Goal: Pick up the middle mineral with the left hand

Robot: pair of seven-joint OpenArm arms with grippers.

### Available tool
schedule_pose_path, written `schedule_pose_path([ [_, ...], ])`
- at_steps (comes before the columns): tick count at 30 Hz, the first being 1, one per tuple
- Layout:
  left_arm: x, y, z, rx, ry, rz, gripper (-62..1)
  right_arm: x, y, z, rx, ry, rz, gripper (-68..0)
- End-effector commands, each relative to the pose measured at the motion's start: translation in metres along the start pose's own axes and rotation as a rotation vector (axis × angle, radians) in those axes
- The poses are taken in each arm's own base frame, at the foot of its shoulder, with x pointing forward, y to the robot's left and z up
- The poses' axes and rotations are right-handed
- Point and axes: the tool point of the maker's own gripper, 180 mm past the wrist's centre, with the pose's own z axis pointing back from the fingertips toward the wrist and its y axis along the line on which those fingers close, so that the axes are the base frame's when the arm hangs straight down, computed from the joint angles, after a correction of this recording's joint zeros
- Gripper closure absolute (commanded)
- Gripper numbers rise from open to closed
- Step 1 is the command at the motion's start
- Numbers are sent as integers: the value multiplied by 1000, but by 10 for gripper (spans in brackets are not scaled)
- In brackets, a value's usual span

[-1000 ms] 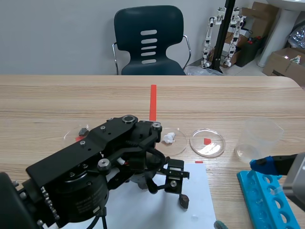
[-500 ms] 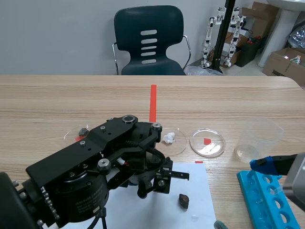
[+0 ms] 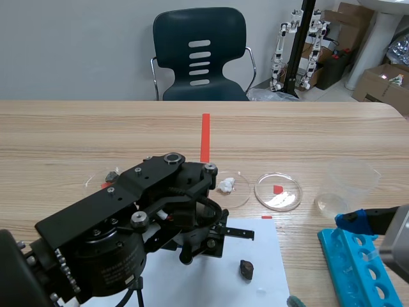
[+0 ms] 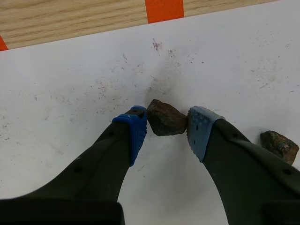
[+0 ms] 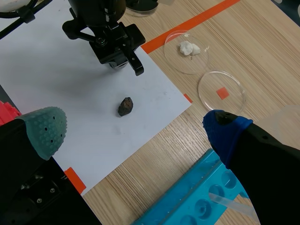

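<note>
Two blue pads of the left end effector press against opposite flanks of the brown middle mineral, so this end effector is closed on the stone, its fingers held apart only by the stone itself. The stone sits over the white paper sheet on the counter; whether it has left the paper cannot be told. The hold looks shallow, out at the very tips, and the piece is angular, so I judge the squeeze should be kept steady and the lift taken straight up and slowly, without wrist twist, lest it pivot or pop free. With the end effector's forward reach as twelve o'clock, a second dark mineral lies at about four o'clock from the gripped one, just beside a finger, and sideways drift that way could nudge it. In the scene view the white mineral in its petri dish lies near one o'clock of the left end effector. The right end effector hangs wide open, holding nothing
</note>
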Motion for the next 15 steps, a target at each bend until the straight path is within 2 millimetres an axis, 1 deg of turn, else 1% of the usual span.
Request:
schedule_pose_path([
  [1, 5, -5, 4, -11, -14, 0, -126, 10, -1, 0, -6, -31, -1, -608],
  [4, 6, -3, 5, -10, -18, -3, -126, 10, -1, 0, -6, -31, -1, -608],
  [8, 8, 6, 11, -14, -43, -2, -126, 10, -1, 0, -6, -31, -1, -608],
  [11, 10, 9, 25, -51, -85, 1, -126, 10, -1, 0, -6, -31, -1, -608],
  [15, 18, 13, 49, -84, -223, -15, -126, 10, -1, 0, -6, -31, -1, -608],
])
